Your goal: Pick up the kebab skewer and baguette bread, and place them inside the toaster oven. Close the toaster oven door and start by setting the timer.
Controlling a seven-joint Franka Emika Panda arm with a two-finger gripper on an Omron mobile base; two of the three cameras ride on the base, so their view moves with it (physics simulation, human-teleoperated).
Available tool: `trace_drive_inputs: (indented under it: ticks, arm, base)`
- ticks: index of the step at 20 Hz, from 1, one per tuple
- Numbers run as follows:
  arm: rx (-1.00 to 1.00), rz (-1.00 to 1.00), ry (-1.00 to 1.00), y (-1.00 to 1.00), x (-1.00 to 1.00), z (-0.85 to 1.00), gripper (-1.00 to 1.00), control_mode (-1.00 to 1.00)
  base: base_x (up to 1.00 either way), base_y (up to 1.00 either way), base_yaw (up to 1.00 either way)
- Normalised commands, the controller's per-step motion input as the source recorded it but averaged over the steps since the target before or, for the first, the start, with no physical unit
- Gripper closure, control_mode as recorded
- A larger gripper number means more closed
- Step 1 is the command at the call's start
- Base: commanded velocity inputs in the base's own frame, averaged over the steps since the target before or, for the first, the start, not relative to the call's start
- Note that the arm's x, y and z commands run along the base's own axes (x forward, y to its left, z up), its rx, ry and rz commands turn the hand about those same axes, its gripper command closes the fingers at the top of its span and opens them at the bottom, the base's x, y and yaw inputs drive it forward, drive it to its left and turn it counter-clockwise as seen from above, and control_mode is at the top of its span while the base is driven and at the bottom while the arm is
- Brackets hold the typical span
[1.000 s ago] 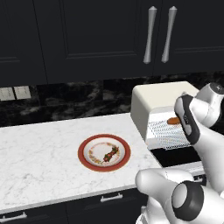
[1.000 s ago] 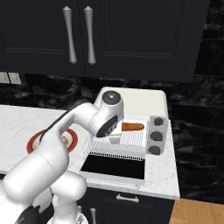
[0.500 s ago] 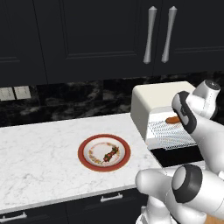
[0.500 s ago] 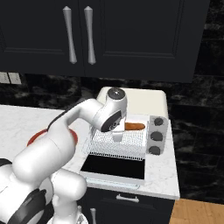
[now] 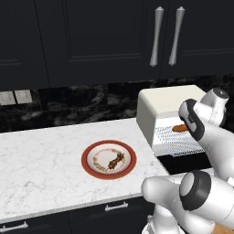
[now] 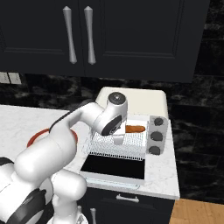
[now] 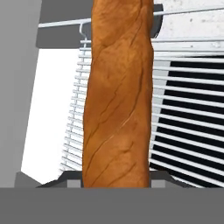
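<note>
In the hand view the baguette bread (image 7: 118, 96) runs lengthwise up the middle, its near end sitting between the two dark fingertips (image 7: 159, 177) of the hand (image 7: 117, 180), which is narrowed onto the loaf and holds it. Beneath the loaf lies the wire rack (image 7: 183, 131) of the toaster oven (image 6: 144, 101).

From the right base view the hand (image 6: 119, 141) hangs at the oven's open front, over the pulled-out rack (image 6: 114, 145), with the orange-brown loaf (image 6: 134, 129) reaching from it into the cavity. The toaster oven door (image 6: 114, 166) is folded down flat in front, its dark glass facing up. Three grey knobs (image 6: 154, 136) line the oven's right side.

In the left base view the kebab skewer (image 5: 113, 161) lies on a red-rimmed plate (image 5: 87, 159) on the white marble tabletop (image 5: 41, 155), well apart from the oven (image 5: 170, 101) to its right, where an end of the loaf (image 5: 180, 128) shows above the rack. Behind stand dark cabinets with two pale handles (image 5: 156, 35).
</note>
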Motion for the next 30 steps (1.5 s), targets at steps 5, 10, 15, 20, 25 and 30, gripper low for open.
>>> trace_drive_inputs:
  ticks: [5, 10, 15, 20, 25, 30]
  arm:
    - [0.00, 0.00, 0.00, 0.00, 0.22, -0.15, 1.00, -1.00]
    - [0.00, 0.00, -0.03, 0.02, 0.30, -0.28, 1.00, -1.00]
    - [0.00, 0.00, -0.04, 0.04, 0.21, -0.38, 1.00, -1.00]
    - [0.05, 0.00, 0.00, 0.01, 0.08, -0.40, 1.00, -1.00]
    - [0.15, 0.00, 0.00, 0.01, 0.12, -0.39, 1.00, -1.00]
    - [0.06, 0.00, 0.00, 0.00, 0.15, -0.26, 1.00, -1.00]
  base:
    - [0.00, 0.00, 0.00]
    - [0.00, 0.00, 0.00]
    - [0.00, 0.00, 0.00]
    - [0.00, 0.00, 0.00]
    - [0.00, 0.00, 0.00]
    - [0.00, 0.00, 0.00]
